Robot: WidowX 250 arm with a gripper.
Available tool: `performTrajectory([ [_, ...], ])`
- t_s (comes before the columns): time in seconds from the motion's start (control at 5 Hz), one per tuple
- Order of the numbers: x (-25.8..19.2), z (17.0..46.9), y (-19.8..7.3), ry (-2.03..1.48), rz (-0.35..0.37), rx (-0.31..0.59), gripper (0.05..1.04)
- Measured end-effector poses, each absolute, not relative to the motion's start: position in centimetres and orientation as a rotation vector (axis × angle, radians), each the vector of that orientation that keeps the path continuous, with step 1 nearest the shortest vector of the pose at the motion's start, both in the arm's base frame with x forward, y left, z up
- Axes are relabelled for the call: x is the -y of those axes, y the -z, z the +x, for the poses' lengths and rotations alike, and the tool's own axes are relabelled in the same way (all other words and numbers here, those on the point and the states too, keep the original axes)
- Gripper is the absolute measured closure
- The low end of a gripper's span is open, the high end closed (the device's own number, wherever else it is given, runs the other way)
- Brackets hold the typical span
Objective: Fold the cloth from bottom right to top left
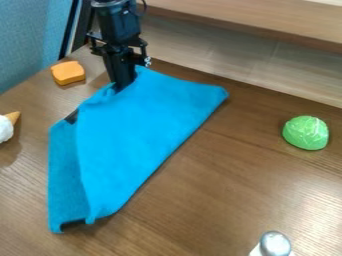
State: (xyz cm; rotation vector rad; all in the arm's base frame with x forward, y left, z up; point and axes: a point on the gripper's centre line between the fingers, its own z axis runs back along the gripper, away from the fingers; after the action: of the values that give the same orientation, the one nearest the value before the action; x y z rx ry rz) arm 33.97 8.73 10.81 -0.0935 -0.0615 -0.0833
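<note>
Cloth (143,132) lies doubled on the table (227,195), just under the gripper (121,86), a ledge (247,22) behind. The fold looks nearly made; whether the gripper is clamped or loose, I cannot tell. Next: settle, release, rise. Green toy (306,133), well right, leaves room; orange block (68,72) crowds left.

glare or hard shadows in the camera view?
Camera view: pale sheen on the table, toward lower right; small bright highlights on the green object and silver cap; shadows mostly soft, a thin dark one along the blue cloth's lower-right edge.
</note>
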Motion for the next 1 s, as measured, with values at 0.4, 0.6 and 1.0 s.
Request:
performTrajectory([
  [0.4, -9.6, 33.9, -9.5, 0.147, -0.058, 0.026, 0.596],
  [0.6, -9.6, 33.5, -9.2, 0.135, -0.063, 0.014, 0.285],
  [1.0, -8.4, 33.9, -9.2, 0.122, -0.103, 0.025, 0.081],
])
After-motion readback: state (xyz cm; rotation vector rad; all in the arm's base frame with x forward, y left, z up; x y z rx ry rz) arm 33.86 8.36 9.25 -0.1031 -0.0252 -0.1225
